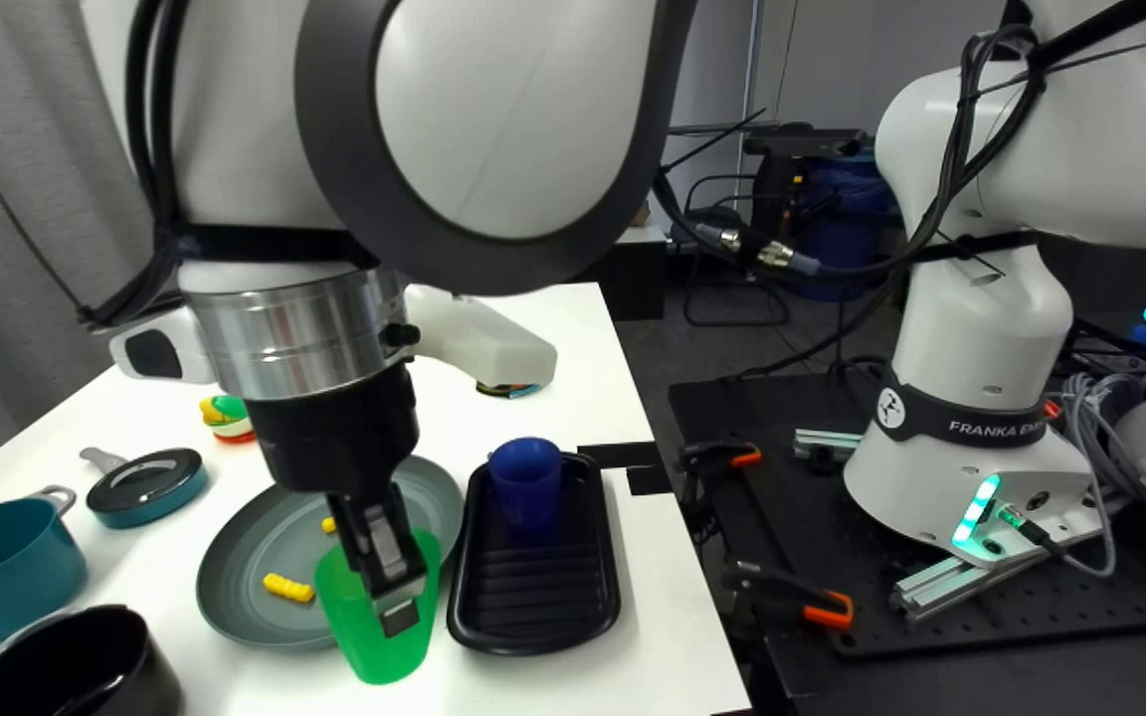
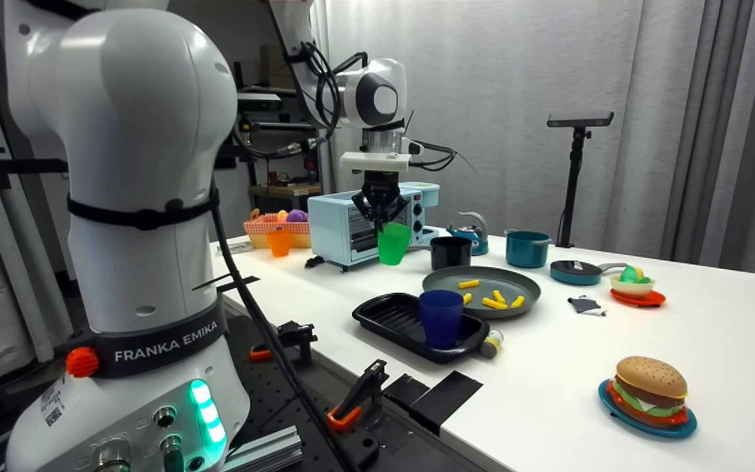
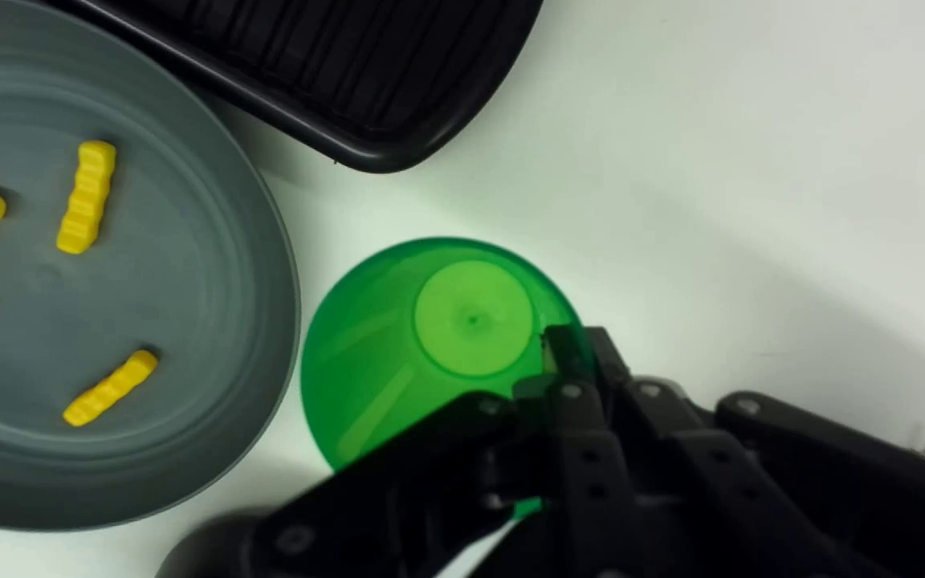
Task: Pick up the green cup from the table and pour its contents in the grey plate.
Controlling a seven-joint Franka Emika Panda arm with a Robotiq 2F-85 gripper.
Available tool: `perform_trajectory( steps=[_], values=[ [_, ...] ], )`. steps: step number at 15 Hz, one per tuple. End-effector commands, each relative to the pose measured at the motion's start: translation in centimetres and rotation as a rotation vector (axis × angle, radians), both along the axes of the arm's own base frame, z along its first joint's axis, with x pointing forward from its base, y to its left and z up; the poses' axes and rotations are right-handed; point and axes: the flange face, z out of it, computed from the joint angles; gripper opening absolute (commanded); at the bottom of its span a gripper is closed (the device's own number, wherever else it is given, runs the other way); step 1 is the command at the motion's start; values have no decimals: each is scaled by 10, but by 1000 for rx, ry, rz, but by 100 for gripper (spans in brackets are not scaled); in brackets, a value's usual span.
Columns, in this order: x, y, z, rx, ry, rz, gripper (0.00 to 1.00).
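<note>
Several yellow pieces (image 3: 87, 197) lie in the grey plate (image 3: 37, 325), so I judge the pouring done; my gripper (image 3: 587, 353) pinches the green cup (image 2: 394, 245) by its wall, tilted above the table (image 2: 548, 393) beside the plate; next I'd lower it upright and let go

Green cup (image 2: 395, 246) (slightly tilted) hangs above the table (image 2: 535, 373); grey plate (image 3: 165, 281) holds yellow pieces (image 3: 87, 197).

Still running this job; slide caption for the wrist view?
Gripper pinches the green cup by its wall, beside the grey plate holding yellow pieces.
</note>
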Motion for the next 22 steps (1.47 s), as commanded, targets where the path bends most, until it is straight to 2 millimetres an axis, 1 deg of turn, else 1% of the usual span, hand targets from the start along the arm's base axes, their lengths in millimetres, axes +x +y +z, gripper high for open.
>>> perform_trajectory(
  steps=[1,6,12,15,18,19,20,21,22],
  values=[
    [17,9,-13,18,-9,27,1],
    [32,15,-36,10,-3,61,1],
    [46,1,-72,-61,29,94,1],
    [50,-3,-82,-87,35,113,1],
    [55,-1,-80,-97,24,128,1],
    [56,0,-80,-97,22,129,4],
    [56,0,-80,-99,22,131,29],
    [56,1,-80,-101,21,133,31],
    [56,1,-80,-102,21,135,37]
  ],
)
